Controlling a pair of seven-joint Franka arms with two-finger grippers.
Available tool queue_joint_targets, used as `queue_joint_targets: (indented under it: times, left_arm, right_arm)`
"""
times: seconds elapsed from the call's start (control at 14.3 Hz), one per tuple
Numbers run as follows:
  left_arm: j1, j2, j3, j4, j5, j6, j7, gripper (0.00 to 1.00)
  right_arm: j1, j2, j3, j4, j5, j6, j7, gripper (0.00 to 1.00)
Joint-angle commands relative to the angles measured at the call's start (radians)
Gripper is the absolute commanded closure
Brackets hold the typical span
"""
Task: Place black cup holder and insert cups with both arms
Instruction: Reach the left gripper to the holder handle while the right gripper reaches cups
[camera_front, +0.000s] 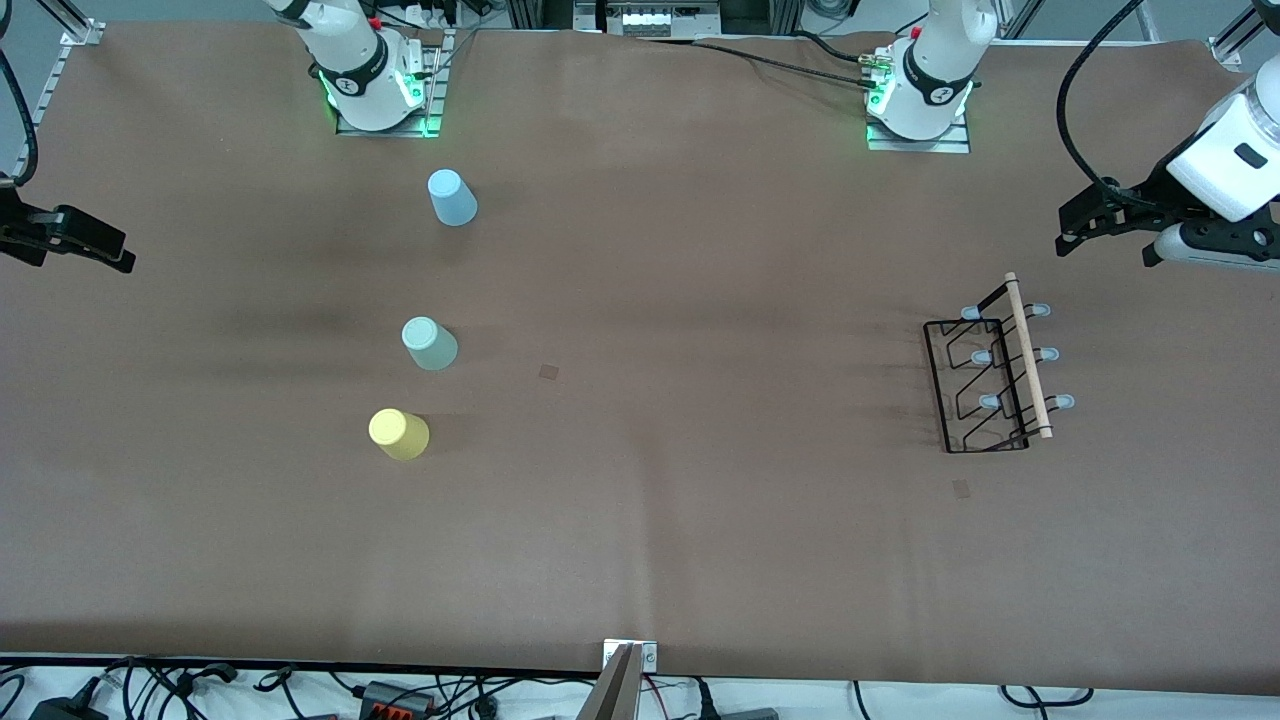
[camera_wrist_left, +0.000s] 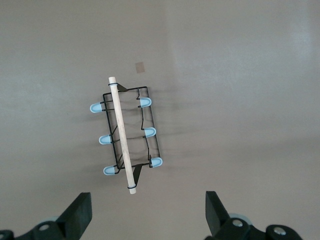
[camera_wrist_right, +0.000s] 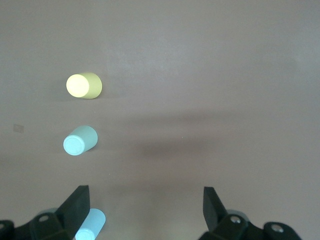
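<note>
The left arm reaches out from its base to the left arm's end of the table, its white wrist tilted, and the left gripper (camera_front: 1075, 232) hangs in the air with its fingers (camera_wrist_left: 80, 215) spread wide apart and nothing between them. The black cup holder (camera_front: 990, 375) stands on the brown table (camera_front: 700, 520) just below this gripper, nearer the front camera than the spot under it, with its wooden rod (camera_front: 1028, 355) on top and no cup on any peg.

The right arm stretches to the right arm's end of the table. The right gripper (camera_front: 90, 245) hovers near the table's edge, its fingers (camera_wrist_right: 77, 207) also wide apart and empty. The three cups stand upside down on the table, well apart from this gripper toward the middle: the light-blue cup (camera_front: 452, 197), the mint-green cup (camera_front: 430, 343) and the yellow cup (camera_front: 399, 434), each nearer the front camera than the one before.

The left wrist view shows all six pale blue pegs (camera_wrist_left: 145, 102) of the holder clearly, three on each side of the rod. The right wrist view takes in the three cups and not the holder.
</note>
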Motion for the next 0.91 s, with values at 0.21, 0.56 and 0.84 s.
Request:
queue_joint_targets:
  times: [0.21,0.56,0.84]
  left_arm:
    - [-0.006,0.011,0.003,0.027,0.02,-0.022,0.015,0.0]
    - [-0.003,0.018,0.003,0.021,0.02,-0.091,0.003,0.0]
    - [0.002,0.08,0.015,0.032,0.017,-0.27,0.006,0.0]
  right_arm:
    - [0.001,0.002,0.0,0.017,0.03,-0.007,-0.007,0.0]
    - [-0.006,0.074,-0.001,0.015,0.117,-0.018,-0.02,0.0]
    - [-0.002,0.169,-0.001,0.014,0.108,-0.022,-0.04,0.0]
